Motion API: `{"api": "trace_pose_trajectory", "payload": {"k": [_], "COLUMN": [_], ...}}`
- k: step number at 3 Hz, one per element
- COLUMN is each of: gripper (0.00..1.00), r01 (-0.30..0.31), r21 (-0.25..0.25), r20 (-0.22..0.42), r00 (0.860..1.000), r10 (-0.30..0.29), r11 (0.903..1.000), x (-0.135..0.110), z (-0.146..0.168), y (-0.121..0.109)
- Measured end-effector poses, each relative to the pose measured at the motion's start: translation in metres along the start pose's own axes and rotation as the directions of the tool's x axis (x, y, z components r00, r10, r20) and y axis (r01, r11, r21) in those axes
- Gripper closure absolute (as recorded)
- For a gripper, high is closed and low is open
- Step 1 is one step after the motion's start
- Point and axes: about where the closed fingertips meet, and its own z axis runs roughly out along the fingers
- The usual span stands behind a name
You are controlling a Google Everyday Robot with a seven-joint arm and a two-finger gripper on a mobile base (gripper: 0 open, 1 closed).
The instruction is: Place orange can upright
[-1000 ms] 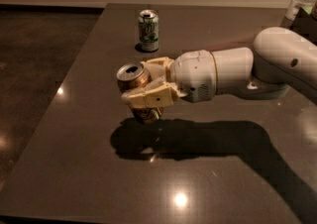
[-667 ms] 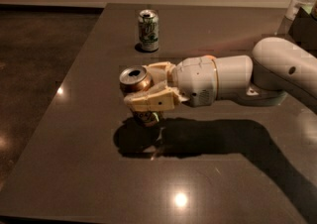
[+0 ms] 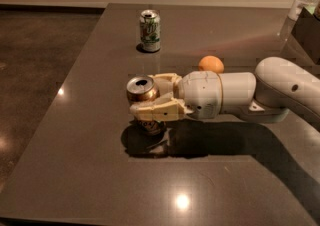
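The orange can (image 3: 141,91) stands upright near the middle of the dark table (image 3: 90,160), its silver top facing up and its copper body mostly hidden behind the fingers. My gripper (image 3: 146,97) reaches in from the right and is opening around the can, one cream finger on the far side and one (image 3: 157,111) across the near side. The can's base sits at or just above the tabletop; its shadow lies right under it.
A green-and-white can (image 3: 150,30) stands upright at the back of the table. A round orange fruit (image 3: 211,64) lies just behind my wrist. A clear bottle (image 3: 303,0) and a dark box (image 3: 306,32) stand at the back right corner.
My gripper has lowered a little and shifted slightly toward the front with the can still between its fingers. The arm has lowered enough for the orange fruit to show behind it.
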Motion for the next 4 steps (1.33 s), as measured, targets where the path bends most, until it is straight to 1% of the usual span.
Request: {"api": "trace_pose_trajectory", "payload": {"k": [1, 2, 3, 4], "gripper": [0.53, 0.30, 0.00, 0.00], "r01": [-0.004, 0.003, 0.020, 0.020], "r21": [-0.008, -0.029, -0.060, -0.060], "r20": [0.033, 0.077, 0.108, 0.108], "r00": [0.999, 0.997, 0.994, 0.994], "r10": [0.004, -0.001, -0.013, -0.013], "r11": [1.0000, 0.9996, 0.9980, 0.9980], "x": [0.0053, 0.0071, 0.0062, 0.0061], "z": [-0.0016, -0.0029, -0.0019, -0.0018], "y": [-0.0002, -0.0006, 0.0006, 0.0006]}}
